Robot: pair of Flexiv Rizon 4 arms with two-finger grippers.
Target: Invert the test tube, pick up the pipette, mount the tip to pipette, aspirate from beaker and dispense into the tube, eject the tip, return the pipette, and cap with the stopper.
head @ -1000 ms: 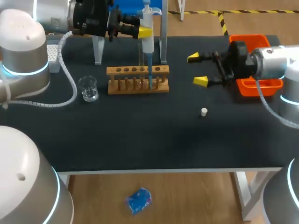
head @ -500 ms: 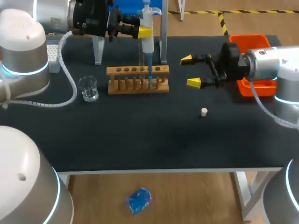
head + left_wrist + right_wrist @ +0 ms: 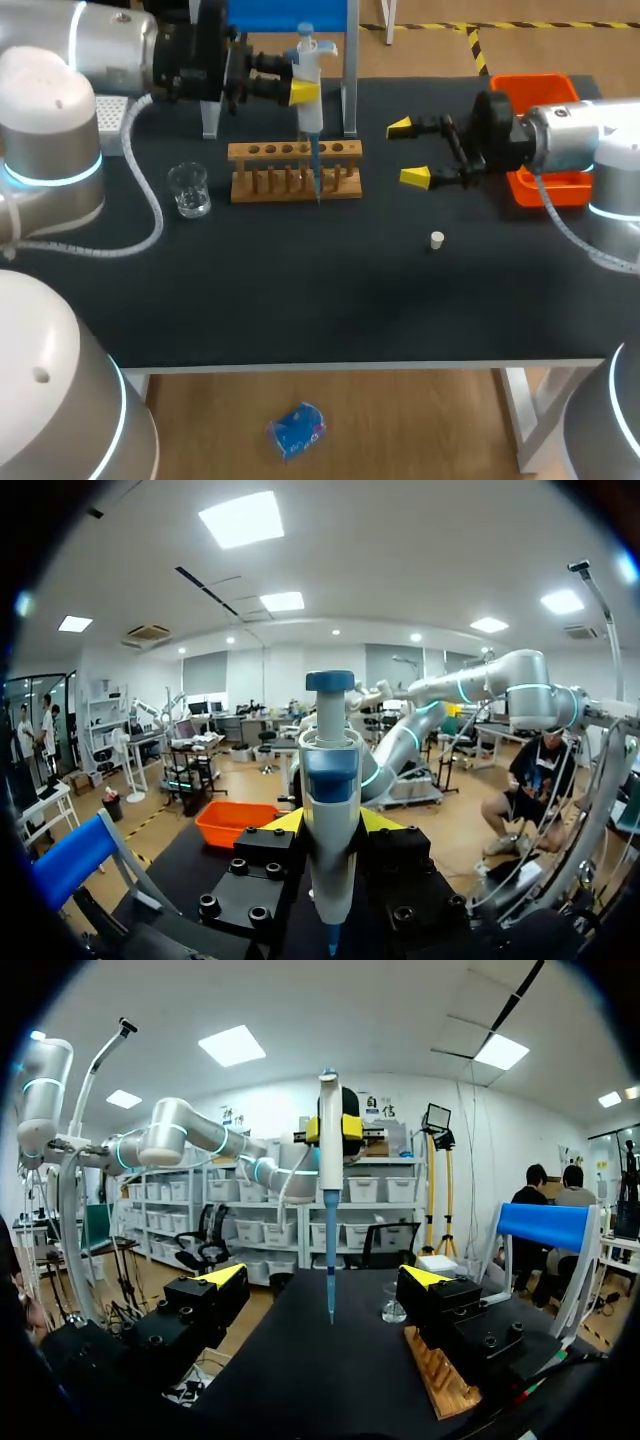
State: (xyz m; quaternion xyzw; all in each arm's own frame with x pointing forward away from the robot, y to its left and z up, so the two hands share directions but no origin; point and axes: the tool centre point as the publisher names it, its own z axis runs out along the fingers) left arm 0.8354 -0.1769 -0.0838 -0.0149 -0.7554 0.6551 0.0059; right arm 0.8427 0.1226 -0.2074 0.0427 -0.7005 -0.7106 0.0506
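My left gripper is shut on the white pipette, which it holds upright. The pipette's blue tip hangs in front of the wooden rack; I cannot make out a test tube there. In the left wrist view the pipette stands between the yellow fingertips. The glass beaker sits left of the rack. A small white stopper lies on the black table. My right gripper hangs open right of the rack, level with the pipette, with nothing between its fingers.
An orange tray sits at the back right beside my right arm. A white tip box stands at the back left. A blue-topped stand rises behind the rack. The beaker and the rack lie left of my right gripper.
My right gripper moved left toward the rack, then stopped. My left arm has since shifted the pipette slightly left and toward the front, its tip now before the rack.
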